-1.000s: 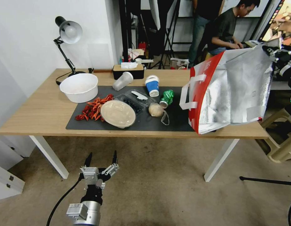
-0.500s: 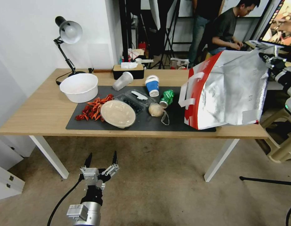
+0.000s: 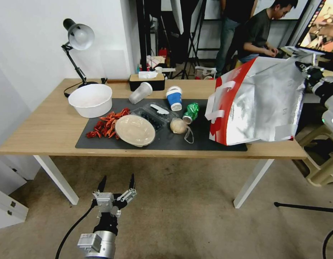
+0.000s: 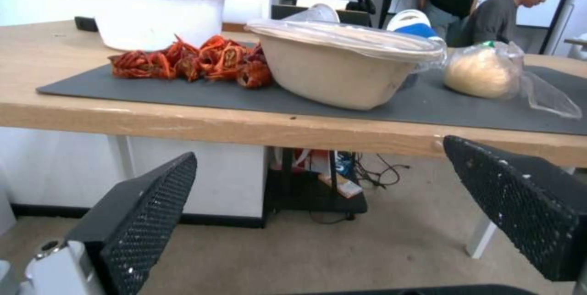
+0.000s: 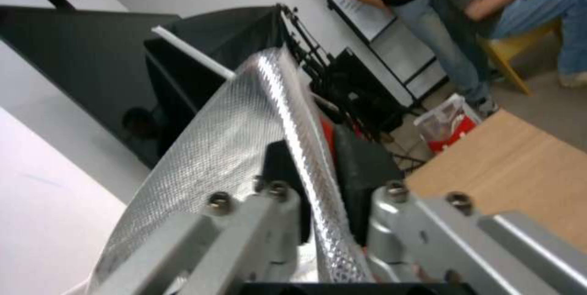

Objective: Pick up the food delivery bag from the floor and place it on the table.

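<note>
The food delivery bag, silver foil with a red edge and white handles, stands tilted at the right end of the table, its bottom over the right edge of the dark mat. I cannot tell whether it rests on the table or hangs just above it. My right gripper is starting to open on the bag's top corner. In the right wrist view its fingers are on either side of the foil rim. My left gripper is parked low over the floor before the table, open, with nothing between its fingers.
On the table stand a desk lamp, a white bowl, red crayfish, a lidded bowl, a blue cup, a green can and a tissue box. A beige stool stands to the right.
The bag has swung back from the table's front edge and a little left, onto the mat's right end. My right gripper went with it. The left arm has stayed still.
</note>
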